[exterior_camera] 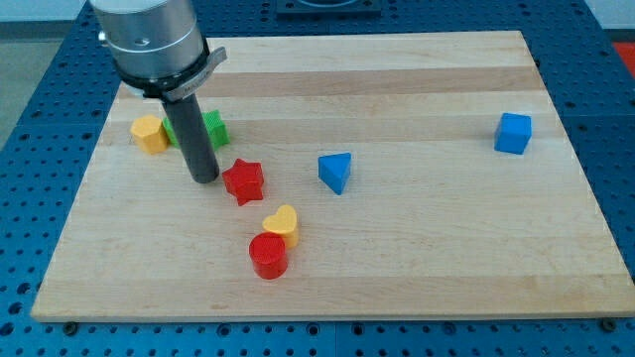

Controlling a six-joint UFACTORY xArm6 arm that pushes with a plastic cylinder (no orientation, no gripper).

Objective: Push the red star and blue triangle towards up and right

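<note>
The red star [243, 181] lies on the wooden board [417, 268], left of centre. The blue triangle [335, 172] lies to its right, a block's width or so away. My tip [203, 178] is at the end of the dark rod, just left of the red star, with a small gap between them. The rod's upper part and the arm's grey housing [149, 40] fill the view's top left.
A green block [211, 128] sits partly behind the rod, with a yellow block [150, 132] to its left. A yellow heart [282, 226] and a red cylinder [268, 256] touch each other below the star. A blue cube [513, 133] lies at the right.
</note>
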